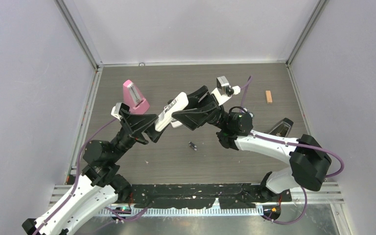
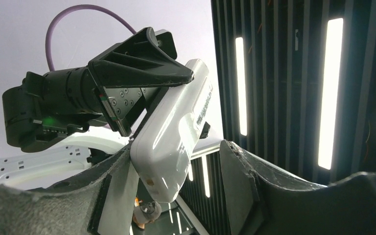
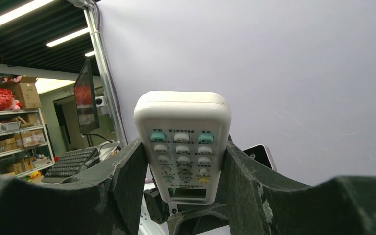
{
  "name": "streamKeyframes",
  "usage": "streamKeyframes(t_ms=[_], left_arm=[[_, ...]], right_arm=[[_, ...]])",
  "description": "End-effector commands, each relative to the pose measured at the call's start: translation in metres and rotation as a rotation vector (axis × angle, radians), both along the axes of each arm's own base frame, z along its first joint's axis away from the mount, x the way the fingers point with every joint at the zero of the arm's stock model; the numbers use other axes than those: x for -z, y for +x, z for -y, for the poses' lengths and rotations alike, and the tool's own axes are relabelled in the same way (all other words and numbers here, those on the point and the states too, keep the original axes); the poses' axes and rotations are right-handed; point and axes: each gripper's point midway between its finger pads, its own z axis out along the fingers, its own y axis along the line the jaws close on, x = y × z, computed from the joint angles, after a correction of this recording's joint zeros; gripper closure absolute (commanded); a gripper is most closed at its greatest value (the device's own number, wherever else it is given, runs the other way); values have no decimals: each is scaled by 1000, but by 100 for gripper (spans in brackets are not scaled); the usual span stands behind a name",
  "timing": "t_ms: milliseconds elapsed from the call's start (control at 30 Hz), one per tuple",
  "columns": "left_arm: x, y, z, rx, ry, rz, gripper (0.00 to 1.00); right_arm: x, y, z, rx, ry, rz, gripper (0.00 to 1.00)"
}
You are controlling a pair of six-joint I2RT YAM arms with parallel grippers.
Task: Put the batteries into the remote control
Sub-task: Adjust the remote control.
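Note:
The white remote control (image 1: 171,111) is held off the table between both arms. My right gripper (image 3: 182,147) is shut on its sides, with the button face (image 3: 182,161) towards that wrist camera. In the left wrist view the plain back of the remote control (image 2: 174,132) shows. Its lower end sits between the fingers of my left gripper (image 2: 176,161), resting against the left pad (image 2: 120,191) with a gap to the right pad (image 2: 237,181). Two small dark batteries lie on the table below the arms.
A pink wedge-shaped object (image 1: 135,96) stands at the back left, just behind the left arm. A small wooden block (image 1: 269,96) lies at the back right. A dark wedge-shaped object (image 1: 281,127) sits beside the right arm's elbow.

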Motion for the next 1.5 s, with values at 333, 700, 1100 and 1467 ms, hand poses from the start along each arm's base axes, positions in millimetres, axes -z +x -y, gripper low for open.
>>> streamKeyframes(t_ms=[333,700,1100,1467], left_arm=[[-31,-6,-15,-39,-99,68,72],[-11,-3,-15,-112,4,105,100],[24,4,-24,-272,250,146,100],[55,-14,1,-156,568,353,100]], right_arm=[[9,-30,7,-9,47,133,57],[16,-33,21,-52,42,19,3],[86,-9,58,263,-369,-233,5],[91,-3,89,400,-689,-421,5]])
